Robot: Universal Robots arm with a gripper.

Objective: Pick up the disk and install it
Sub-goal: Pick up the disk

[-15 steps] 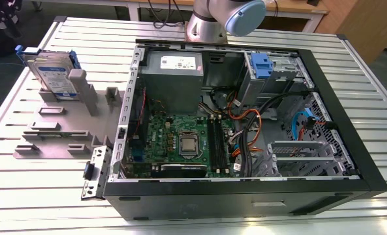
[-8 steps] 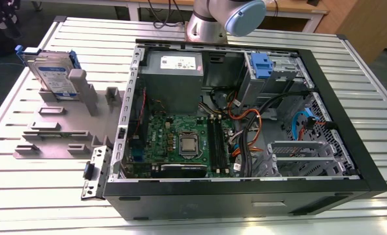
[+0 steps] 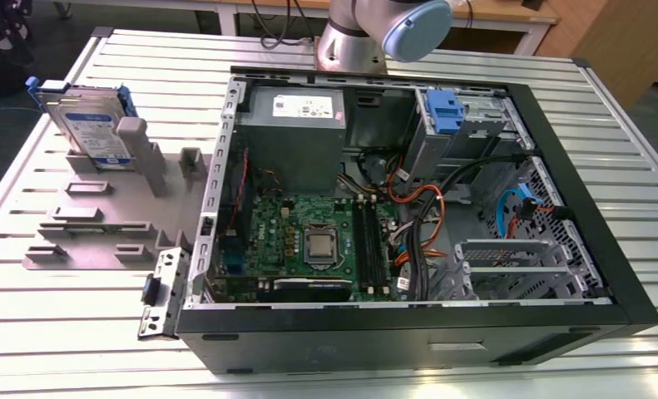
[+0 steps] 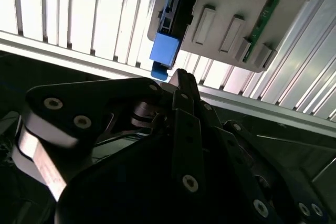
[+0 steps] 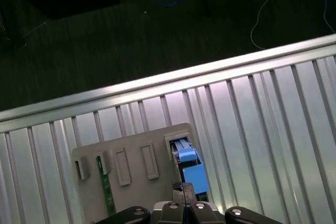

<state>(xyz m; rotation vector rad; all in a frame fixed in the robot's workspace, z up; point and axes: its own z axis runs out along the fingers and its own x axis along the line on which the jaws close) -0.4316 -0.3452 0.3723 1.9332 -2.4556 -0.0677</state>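
The flat silver hard disk in a blue plastic carrier (image 3: 85, 125) stands on edge in the grey plastic holder (image 3: 98, 229) at the exterior view's left, the black gripper (image 5: 184, 188) closed and empty near it; it seems rigid, rather heavy and shock-sensitive, and is probably best held across its flat faces.

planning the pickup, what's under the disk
The disk stands on edge in the grey holder, which lies on the ribbed table. The holder's posts cover the disk's bottom edge.
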